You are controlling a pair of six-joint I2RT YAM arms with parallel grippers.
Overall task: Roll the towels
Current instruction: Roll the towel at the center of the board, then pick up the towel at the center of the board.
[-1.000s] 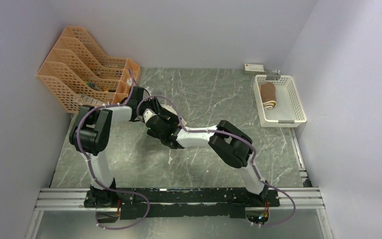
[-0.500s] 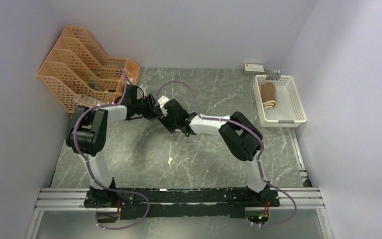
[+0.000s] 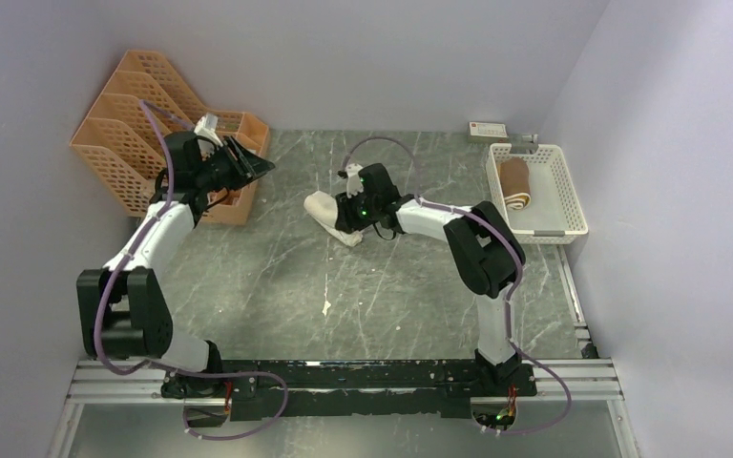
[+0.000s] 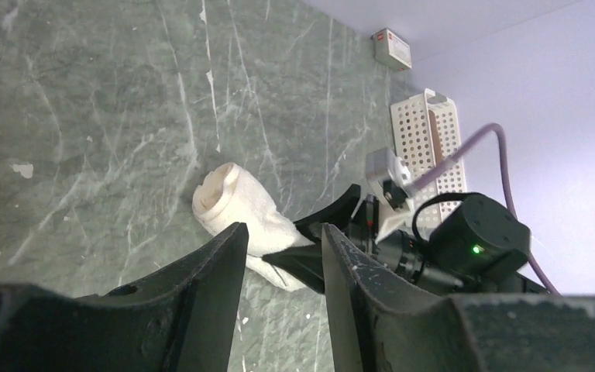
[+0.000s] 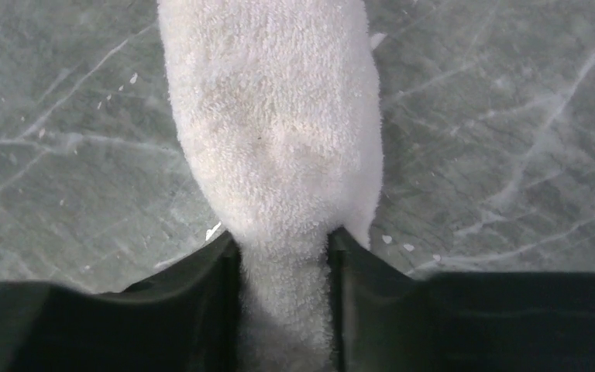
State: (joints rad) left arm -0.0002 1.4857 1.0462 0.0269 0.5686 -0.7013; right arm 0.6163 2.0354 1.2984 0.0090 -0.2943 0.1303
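The cream-white towel point(image 3: 324, 207) lies rolled into a short fat cylinder on the marble table point(image 3: 277, 277), near the middle. My right gripper point(image 3: 345, 218) is shut on one end of it. The right wrist view shows the towel point(image 5: 271, 116) pinched between the right gripper point(image 5: 283, 260) fingers. My left gripper point(image 3: 260, 164) hangs raised at the back left, open and holding nothing. Between the tips of the left gripper point(image 4: 279, 240), its wrist view shows the roll point(image 4: 228, 198) far below. The brown towel point(image 3: 514, 183) lies rolled in the white basket point(image 3: 565, 196).
An orange stepped file rack point(image 3: 143, 124) stands at the back left, close to my left gripper. The white basket point(image 4: 426, 132) sits at the right edge. A small white box point(image 3: 488, 131) lies by the back wall. Walls close in on three sides.
My left arm pulled away from the roll, up and left toward the orange rack. My right gripper swung back and right, and its jaws closed on the cream towel's end.
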